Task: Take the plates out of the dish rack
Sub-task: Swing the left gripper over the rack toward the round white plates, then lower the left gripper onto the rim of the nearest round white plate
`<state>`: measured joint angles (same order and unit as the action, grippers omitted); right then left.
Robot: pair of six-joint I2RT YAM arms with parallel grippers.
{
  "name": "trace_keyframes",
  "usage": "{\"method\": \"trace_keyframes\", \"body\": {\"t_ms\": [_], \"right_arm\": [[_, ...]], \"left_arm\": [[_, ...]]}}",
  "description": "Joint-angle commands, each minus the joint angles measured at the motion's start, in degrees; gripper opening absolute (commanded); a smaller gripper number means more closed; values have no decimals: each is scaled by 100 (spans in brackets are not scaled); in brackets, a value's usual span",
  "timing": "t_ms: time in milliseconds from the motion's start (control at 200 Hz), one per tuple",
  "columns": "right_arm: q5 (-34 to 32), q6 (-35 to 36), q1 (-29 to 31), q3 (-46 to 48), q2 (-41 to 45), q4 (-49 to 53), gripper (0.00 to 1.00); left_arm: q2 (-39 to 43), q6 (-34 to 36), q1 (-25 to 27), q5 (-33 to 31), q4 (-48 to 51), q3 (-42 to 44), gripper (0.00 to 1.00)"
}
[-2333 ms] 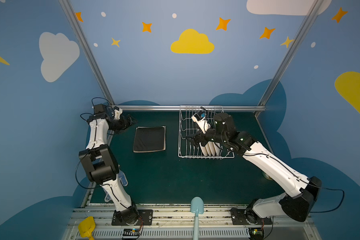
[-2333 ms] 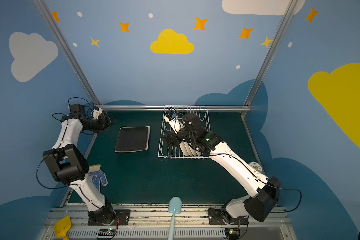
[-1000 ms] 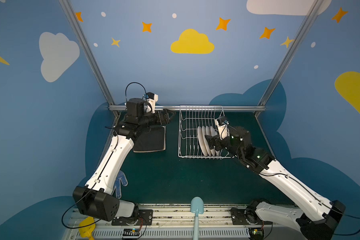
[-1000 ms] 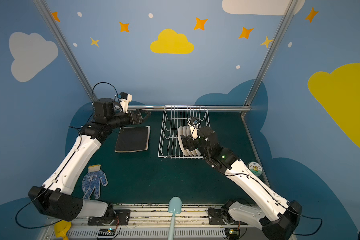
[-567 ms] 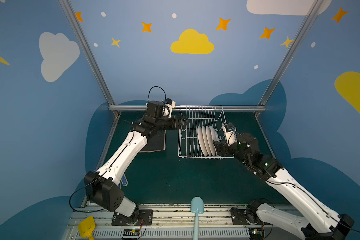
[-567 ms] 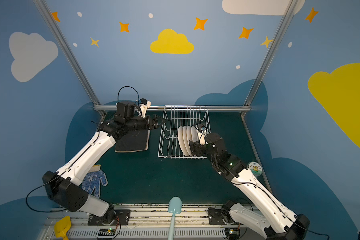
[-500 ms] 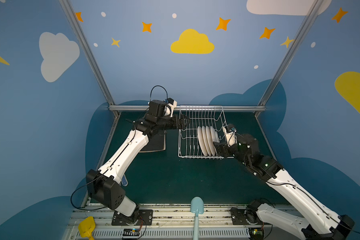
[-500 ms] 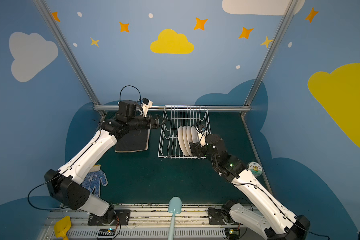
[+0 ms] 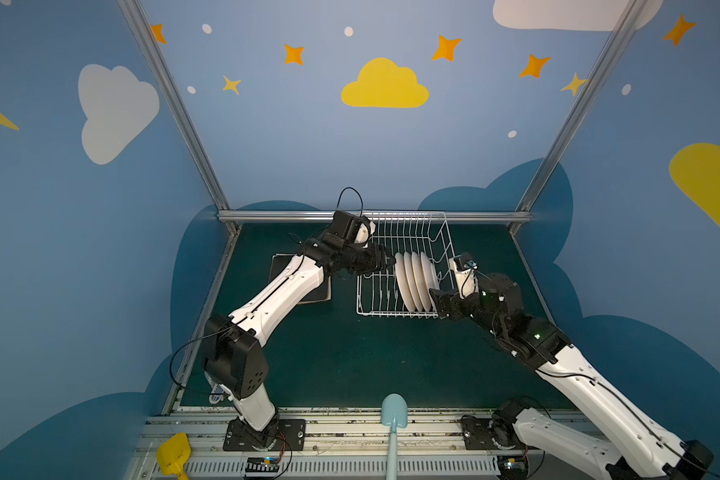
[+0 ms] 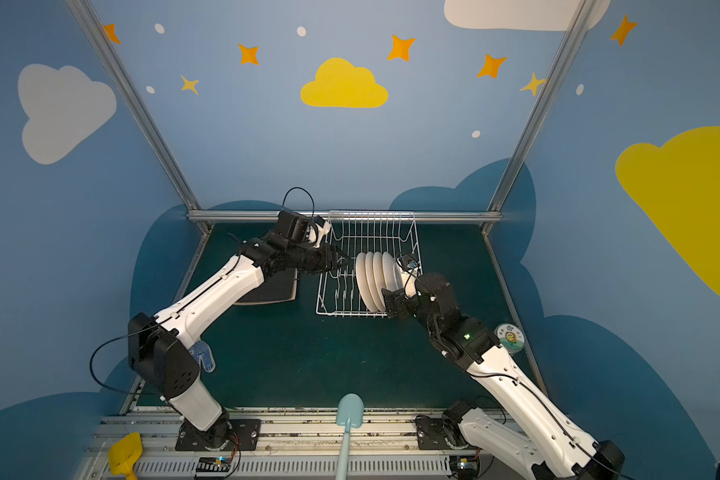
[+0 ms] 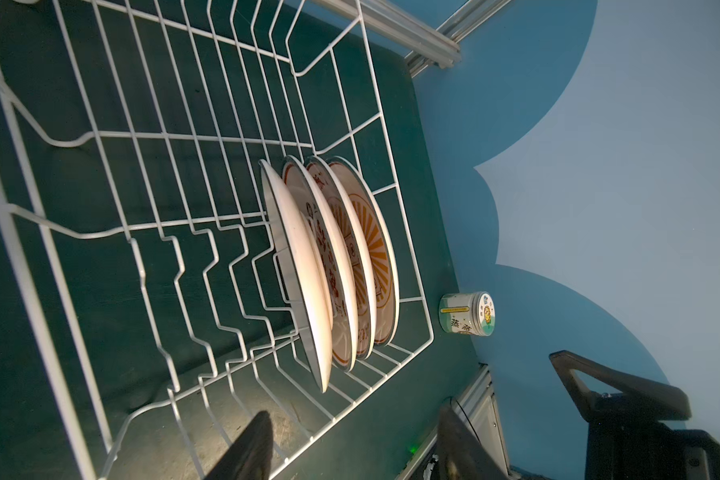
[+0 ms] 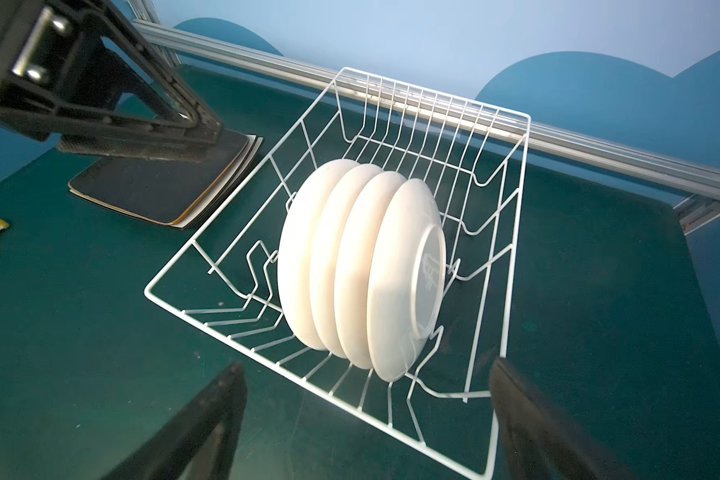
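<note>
The fingers (image 11: 252, 440) of the left gripper (image 9: 388, 262) stand apart with nothing between them (a plain, unfilled gap) over the bare left half of the rack (image 9: 408, 235). The gripper points at the first of four round plates (image 9: 414, 280) and is near it; whether it touches, I cannot tell.

The right gripper (image 9: 436, 298) has its fingers (image 12: 213, 415) spread wide, gripping nothing. It is held up at the rack's near right corner, just beside the last plate.

The round plates stand on edge, packed close, in the rack's right half. Their white backs face the right arm, and orange print shows on the faces turned toward the left arm.

On the mat (image 9: 350, 353) left of the rack lies a stack of square plates (image 12: 150, 187), a black one on top, partly under the left arm. A jar (image 10: 510, 337) stands right of the rack, apart from it.
</note>
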<state>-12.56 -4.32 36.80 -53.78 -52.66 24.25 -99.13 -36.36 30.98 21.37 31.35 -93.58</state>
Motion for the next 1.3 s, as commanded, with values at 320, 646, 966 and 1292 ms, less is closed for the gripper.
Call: {"method": "trace_keyframes", "body": {"t_ms": [320,646,966,1292], "right_arm": [[91,-217,-97,143,144,-152,91],[141,-252,-129,122,19,-300,91],[157,-245,-173,146,1,-342,91],[175,-262,-206,155,19,-377,91]], "left_arm": [[-810,-225,94,108,178,-382,37],[-1354,-313,126,320,26,-693,36],[-1872,-207,145,360,204,-1069,36],[-2217,-343,223,332,218,-1336,37]]}}
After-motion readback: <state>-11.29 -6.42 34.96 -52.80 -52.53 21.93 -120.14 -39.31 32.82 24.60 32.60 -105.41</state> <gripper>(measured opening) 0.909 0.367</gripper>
